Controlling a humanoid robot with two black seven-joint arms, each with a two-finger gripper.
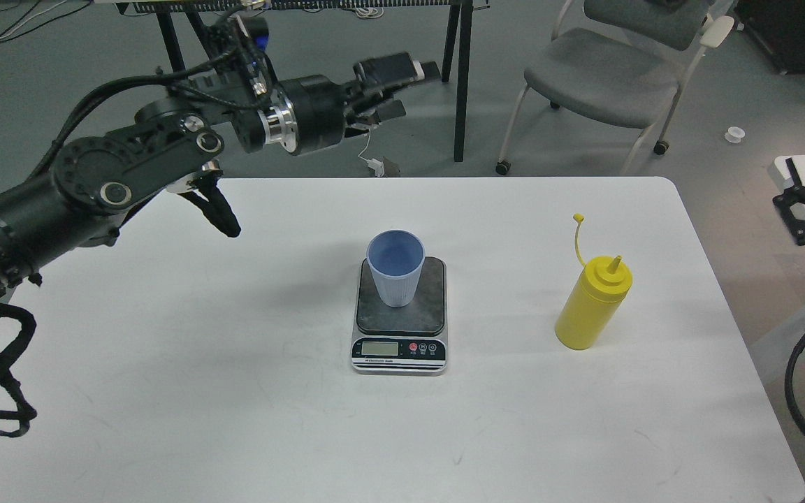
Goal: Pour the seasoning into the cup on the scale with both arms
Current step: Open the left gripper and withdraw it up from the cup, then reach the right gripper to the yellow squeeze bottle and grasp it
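While the table [165, 391] holds everything upright, the left gripper [402, 87] hangs high beyond its far edge, parted and empty; the right gripper shows only in part, at the right edge of view. The bottle [591, 304] stands uncapped, well right of the scale [400, 318]. A careless grab could topple it or knock the cup [395, 269] off the platform.

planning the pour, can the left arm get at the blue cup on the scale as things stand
Probably yes: the left gripper hangs raised beyond the table's far edge, and nothing stands between it and the light blue cup.
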